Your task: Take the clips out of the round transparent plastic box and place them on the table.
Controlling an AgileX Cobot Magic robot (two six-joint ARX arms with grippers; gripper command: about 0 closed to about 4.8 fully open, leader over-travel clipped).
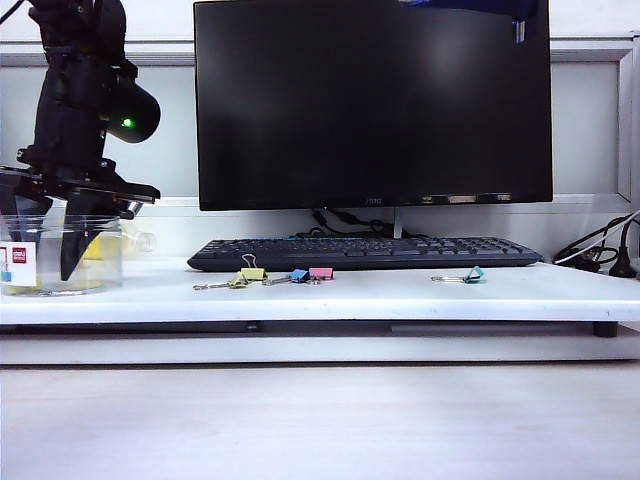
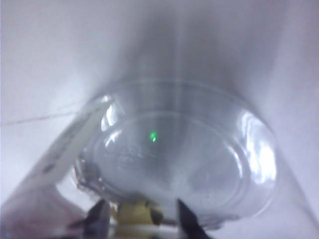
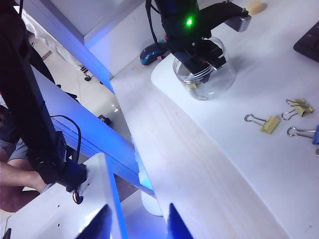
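The round transparent plastic box [image 1: 55, 262] stands at the left end of the white table [image 1: 400, 295]. My left gripper [image 1: 72, 250] points down inside it. In the left wrist view, a pale-yellow clip [image 2: 135, 214] lies on the box's floor [image 2: 179, 154] between my dark fingers [image 2: 99, 216]; a gap shows on one side, so the left gripper [image 2: 142, 219] is open. Two yellow clips [image 1: 253, 273] [image 1: 237, 282] lie on the table in front of the keyboard. My right gripper [image 3: 137, 221] hangs open and empty, off the table's end, looking at the box [image 3: 207, 79].
A black keyboard [image 1: 365, 252] and a monitor [image 1: 372, 100] sit behind the clips. Blue [image 1: 298, 276] and pink [image 1: 321, 273] clips lie beside the yellow ones, and a teal clip [image 1: 472, 275] further right. Cables [image 1: 595, 255] lie at the back right.
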